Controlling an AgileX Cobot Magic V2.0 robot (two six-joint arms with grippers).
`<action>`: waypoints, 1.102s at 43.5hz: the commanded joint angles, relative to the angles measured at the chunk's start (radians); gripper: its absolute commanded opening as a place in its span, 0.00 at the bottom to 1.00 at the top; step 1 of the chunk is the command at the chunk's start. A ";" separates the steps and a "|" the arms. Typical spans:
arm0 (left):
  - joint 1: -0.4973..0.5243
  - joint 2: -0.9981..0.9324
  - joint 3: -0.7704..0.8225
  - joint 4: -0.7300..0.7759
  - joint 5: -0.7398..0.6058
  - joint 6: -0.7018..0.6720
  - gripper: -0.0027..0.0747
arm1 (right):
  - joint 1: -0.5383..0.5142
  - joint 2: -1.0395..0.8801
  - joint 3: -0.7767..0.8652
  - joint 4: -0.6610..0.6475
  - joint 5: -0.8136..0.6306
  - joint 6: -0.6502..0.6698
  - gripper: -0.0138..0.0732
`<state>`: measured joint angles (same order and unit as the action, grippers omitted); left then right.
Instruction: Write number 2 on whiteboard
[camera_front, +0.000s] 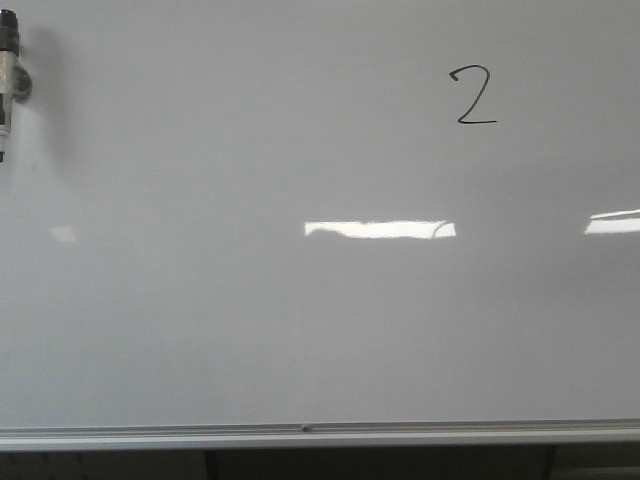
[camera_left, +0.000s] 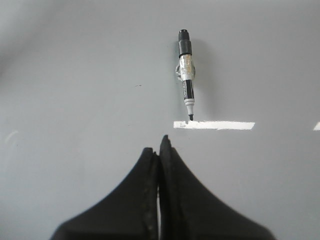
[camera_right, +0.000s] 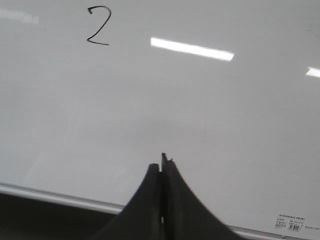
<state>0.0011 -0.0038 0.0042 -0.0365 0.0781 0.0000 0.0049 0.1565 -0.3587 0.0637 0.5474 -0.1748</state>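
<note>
Marker (camera_left: 186, 75) sits against the whiteboard (camera_front: 250, 320) at the far left edge of the front view, partly cut off by the frame; the left wrist view shows it whole, black cap uppermost, tip pointing down at a bright light reflection (camera_left: 214, 125). Nothing covers the number 2 (camera_front: 474, 96), drawn in thin black line in the upper right of the front view. A silver rail (camera_front: 320, 436) runs along the board's lower edge. The left gripper (camera_left: 160, 145) has its jaws pressed together on nothing, well apart from the marker. The right gripper (camera_right: 162, 162) is likewise closed and empty. A small label (camera_right: 291, 223) at the board's corner is too blurred to read.
</note>
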 joint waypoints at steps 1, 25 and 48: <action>0.002 -0.026 0.036 -0.005 -0.086 0.000 0.01 | -0.030 -0.034 0.079 0.012 -0.254 -0.009 0.08; 0.002 -0.026 0.036 -0.005 -0.086 0.000 0.01 | -0.045 -0.178 0.379 0.020 -0.589 -0.006 0.08; 0.002 -0.026 0.036 -0.005 -0.086 0.000 0.01 | -0.028 -0.187 0.382 -0.076 -0.612 0.175 0.08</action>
<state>0.0011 -0.0038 0.0042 -0.0365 0.0763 0.0000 -0.0334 -0.0114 0.0248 0.0000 0.0313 -0.0150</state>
